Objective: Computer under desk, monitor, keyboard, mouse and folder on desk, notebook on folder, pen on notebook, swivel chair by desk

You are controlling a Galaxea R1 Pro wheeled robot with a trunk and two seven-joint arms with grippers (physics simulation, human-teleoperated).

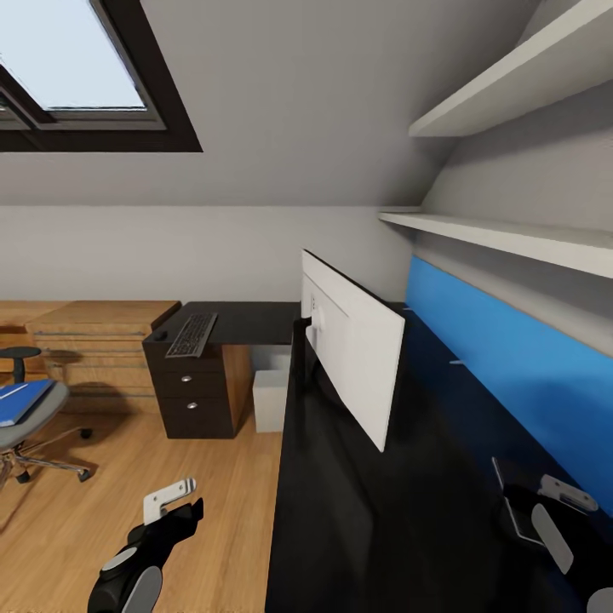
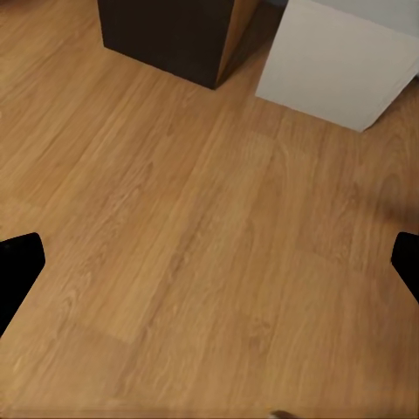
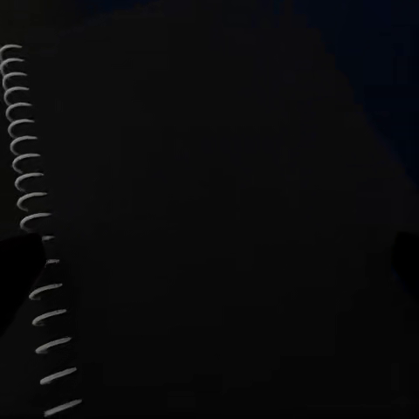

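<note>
The black-topped desk [image 1: 340,511] runs along the blue wall. The monitor [image 1: 353,358] stands on it with its pale back towards me. On the far wing lies the keyboard [image 1: 191,335], with the mouse [image 1: 160,336] beside it. The computer [image 1: 271,400] [image 2: 340,57] stands on the floor under the desk. At the left is the swivel chair [image 1: 34,421] with the blue folder [image 1: 21,400] on its seat. My left gripper [image 1: 183,504] [image 2: 209,262] hangs open over bare floor. My right gripper [image 1: 545,511] [image 3: 209,262] hovers open over the spiral-bound notebook [image 1: 509,502] [image 3: 218,209] on the desk. The pen is out of view.
A dark drawer unit [image 1: 197,387] [image 2: 166,35] carries the desk's far wing. Low wooden shelving [image 1: 94,340] lines the back wall behind the chair. Two white shelves [image 1: 511,238] project from the wall above the desk. Wooden floor [image 1: 170,460] lies between chair and desk.
</note>
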